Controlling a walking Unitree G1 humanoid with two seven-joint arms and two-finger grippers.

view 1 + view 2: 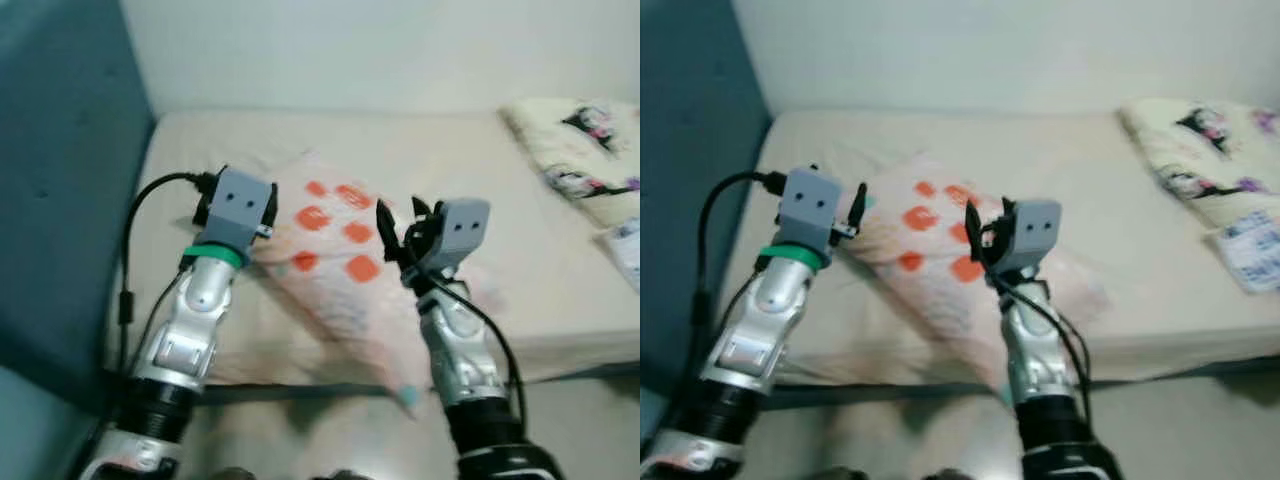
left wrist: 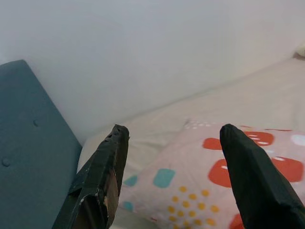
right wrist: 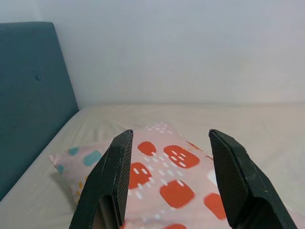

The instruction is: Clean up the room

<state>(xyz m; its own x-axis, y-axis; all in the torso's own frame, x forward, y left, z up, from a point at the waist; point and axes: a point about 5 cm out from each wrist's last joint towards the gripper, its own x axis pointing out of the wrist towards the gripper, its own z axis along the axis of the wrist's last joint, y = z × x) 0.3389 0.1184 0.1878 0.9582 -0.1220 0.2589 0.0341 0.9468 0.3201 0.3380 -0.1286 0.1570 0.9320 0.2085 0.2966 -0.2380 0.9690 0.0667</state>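
Observation:
A pink-white pillow (image 1: 335,255) with orange-red patches lies slantwise on the beige bed (image 1: 450,150), one corner hanging over the front edge. My left gripper (image 1: 855,212) is raised at the pillow's left end, well above it. In the left wrist view its black fingers (image 2: 102,176) stand open with nothing between them. My right gripper (image 1: 402,228) hovers over the pillow's right half. It is open and empty too, with the pillow (image 3: 164,176) seen past its fingers (image 3: 112,181).
A teal padded headboard (image 1: 60,150) stands along the left. At the back right lies a cream pillow with cartoon prints (image 1: 580,150), with a white-blue packet (image 1: 625,245) beside it. A white wall (image 1: 350,50) runs behind the bed.

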